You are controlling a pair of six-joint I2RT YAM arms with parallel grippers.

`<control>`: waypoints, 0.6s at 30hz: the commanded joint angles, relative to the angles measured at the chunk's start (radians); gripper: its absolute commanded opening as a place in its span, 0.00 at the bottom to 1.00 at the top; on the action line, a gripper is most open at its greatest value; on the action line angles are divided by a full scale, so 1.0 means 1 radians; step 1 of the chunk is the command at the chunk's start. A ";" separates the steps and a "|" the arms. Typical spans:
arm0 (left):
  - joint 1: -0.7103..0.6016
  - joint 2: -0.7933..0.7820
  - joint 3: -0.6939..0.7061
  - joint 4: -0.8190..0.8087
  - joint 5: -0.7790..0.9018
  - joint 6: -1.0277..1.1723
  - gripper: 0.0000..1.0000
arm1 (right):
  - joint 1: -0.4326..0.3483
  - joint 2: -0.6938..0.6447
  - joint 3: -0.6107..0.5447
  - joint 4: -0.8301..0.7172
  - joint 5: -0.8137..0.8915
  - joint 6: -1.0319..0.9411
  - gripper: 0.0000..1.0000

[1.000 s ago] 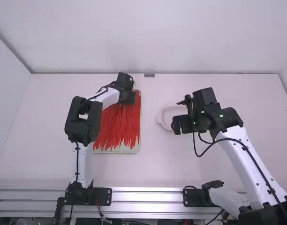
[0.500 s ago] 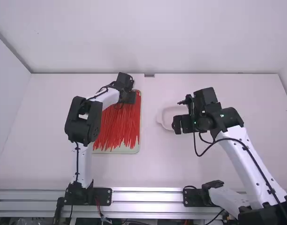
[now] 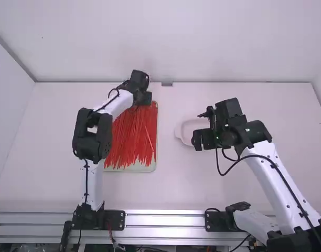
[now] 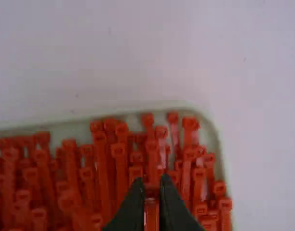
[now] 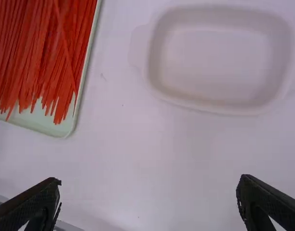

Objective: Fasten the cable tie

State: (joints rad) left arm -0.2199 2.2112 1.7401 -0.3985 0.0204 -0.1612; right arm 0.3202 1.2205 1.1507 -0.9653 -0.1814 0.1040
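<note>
Table (image 4: 138,48); left gripper (image 4: 150,186) perhaps tight on tie (image 4: 151,217)

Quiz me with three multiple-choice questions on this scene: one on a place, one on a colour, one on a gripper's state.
1. Where does the flat pale tray lie?
A) on the left arm's side of the white oval dish
B) inside it
C) on the right arm's side
2. What colour are the plastic cable ties on the tray?
A) blue
B) red
C) black
3. How is the right gripper?
A) open
B) shut on a tie
C) shut on the dish
Answers: 1 A, the high view shows it there; 2 B, the heap is red; 3 A, its fingers stand wide apart over bare table.
</note>
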 commanded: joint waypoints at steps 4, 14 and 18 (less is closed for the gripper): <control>0.010 0.014 0.175 -0.080 -0.014 -0.006 0.02 | 0.017 -0.018 0.026 0.017 -0.005 0.003 0.98; 0.016 0.000 0.392 -0.197 -0.014 0.021 0.02 | 0.014 -0.018 0.026 0.018 -0.005 0.000 0.98; 0.014 -0.016 0.423 -0.241 -0.020 0.019 0.02 | 0.014 -0.018 0.026 0.015 -0.005 0.000 0.97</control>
State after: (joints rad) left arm -0.2123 2.2112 2.1372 -0.6224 0.0132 -0.1577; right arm 0.3336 1.2205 1.1507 -0.9463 -0.1814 0.1043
